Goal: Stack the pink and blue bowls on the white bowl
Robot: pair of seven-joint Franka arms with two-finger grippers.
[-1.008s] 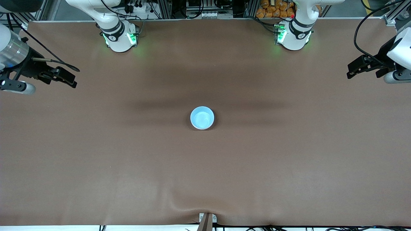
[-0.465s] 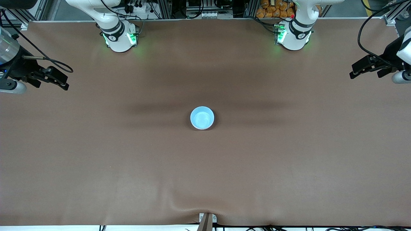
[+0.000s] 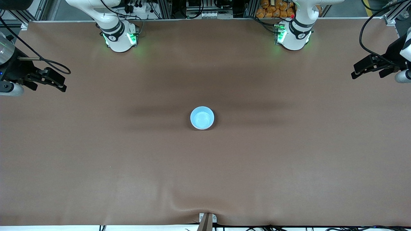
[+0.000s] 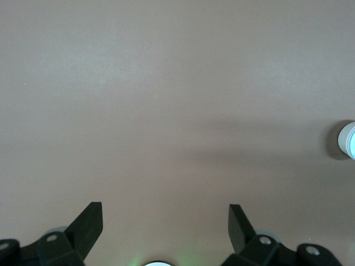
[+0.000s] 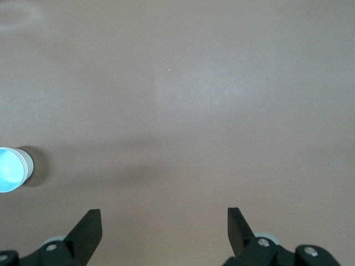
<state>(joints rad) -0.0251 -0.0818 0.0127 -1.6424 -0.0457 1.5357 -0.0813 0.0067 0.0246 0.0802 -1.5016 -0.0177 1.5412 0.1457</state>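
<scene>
Blue bowl sits nested at frame centre on the counter; white apparently beneath. Left pincer and right pincer hover spread at frame edges. Risk: counter jolts toppling the stack.

The blue bowl is a plain light sky blue inside, and in the right wrist view a white outer wall shows beneath its rim. It sits on a plain, unpatterned brown table. Both arms are white with black grippers, the left gripper and the right gripper, and green lights glow at their bases
</scene>
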